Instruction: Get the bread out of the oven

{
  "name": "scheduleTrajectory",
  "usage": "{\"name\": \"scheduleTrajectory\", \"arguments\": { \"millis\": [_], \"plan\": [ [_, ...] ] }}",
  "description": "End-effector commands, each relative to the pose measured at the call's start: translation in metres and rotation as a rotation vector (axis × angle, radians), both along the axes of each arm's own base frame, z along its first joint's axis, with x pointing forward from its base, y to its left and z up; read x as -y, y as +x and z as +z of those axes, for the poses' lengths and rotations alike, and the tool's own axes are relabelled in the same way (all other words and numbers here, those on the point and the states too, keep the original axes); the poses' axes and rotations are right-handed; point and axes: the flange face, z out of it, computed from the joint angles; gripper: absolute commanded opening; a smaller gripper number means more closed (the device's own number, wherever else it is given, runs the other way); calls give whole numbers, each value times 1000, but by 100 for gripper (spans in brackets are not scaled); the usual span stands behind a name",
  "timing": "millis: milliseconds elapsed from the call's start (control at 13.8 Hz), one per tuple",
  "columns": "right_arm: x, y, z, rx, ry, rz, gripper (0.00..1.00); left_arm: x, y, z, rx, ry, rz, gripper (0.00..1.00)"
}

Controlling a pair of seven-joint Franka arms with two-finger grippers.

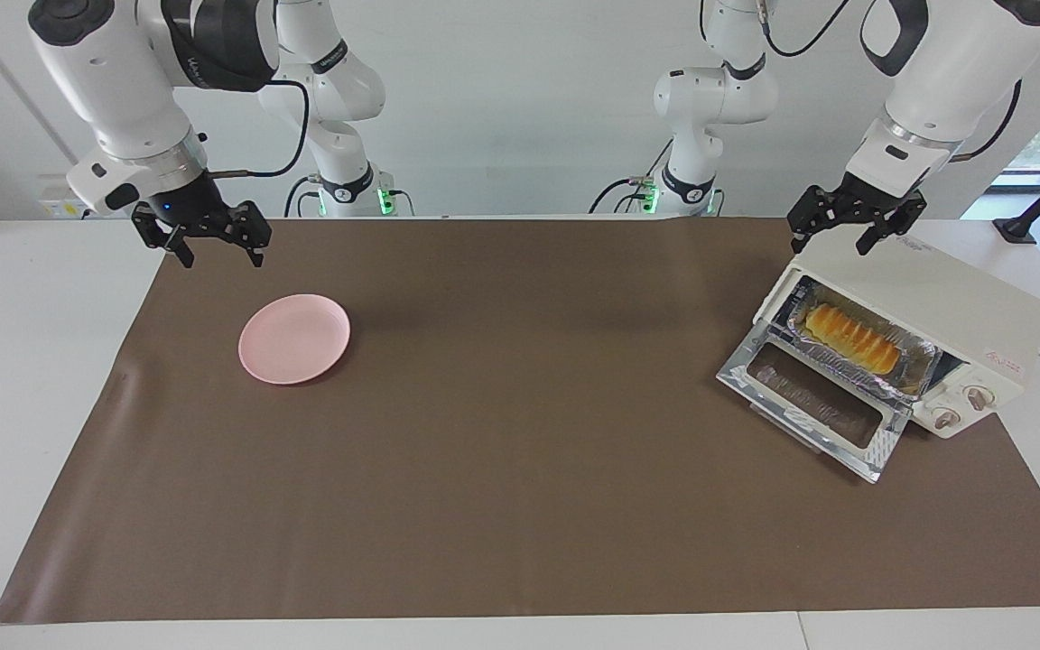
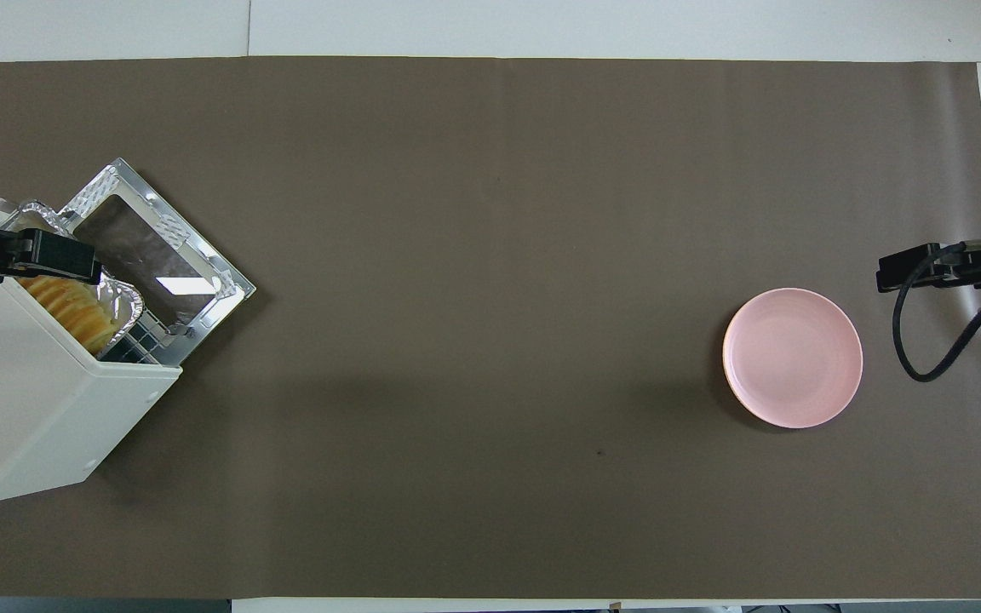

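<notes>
mat point(image 1: 520, 506): big brown sheet covering most of the table, nothing on it but the oven and a plate

oven point(image 1: 935, 298): cream toaster oven sitting at the left arm's end of the mat, turned at an angle, door point(image 1: 813, 397) dropped flat open onto the mat

plate point(image 1: 294, 338): pink, bare, way down toward the right arm's end, well apart from the oven

foil tray point(image 1: 922, 366): crinkly silver, on the rack just inside the oven mouth

bread point(image 1: 852, 337): golden ridged loaf lying in the foil tray, so not out of the oven yet

left gripper point(image 1: 854, 230): hanging over the oven's top edge, fingers spread, holding nothing

right gripper point(image 1: 210, 236): up over the mat's edge near the plate, also spread and empty; looks like it's just waiting

what could go wrong: imo the foil is the trap. Pinch too low and you grab the tray rim along with the loaf, or drag the whole tray out. Coming in steep could also clip the oven's top lip

room to move: the opening is low and the open door sticks out in front of it, so the approach has to come over the door. Between oven and plate the mat is wide open for carrying
</notes>
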Motion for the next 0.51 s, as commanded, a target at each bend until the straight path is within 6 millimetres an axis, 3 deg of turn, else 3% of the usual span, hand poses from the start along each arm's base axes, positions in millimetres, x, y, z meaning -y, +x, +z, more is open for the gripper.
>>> {"name": "scheduleTrajectory", "arguments": {
  "millis": [0,436],
  "plan": [
    [2,-6,2,-8,-9,-8,100,-3,-3,0,10,10,-13,100],
    [2,-7,3,-6,-9,-8,100,2,-5,-2,-2,10,-19,100]
  ]
}}
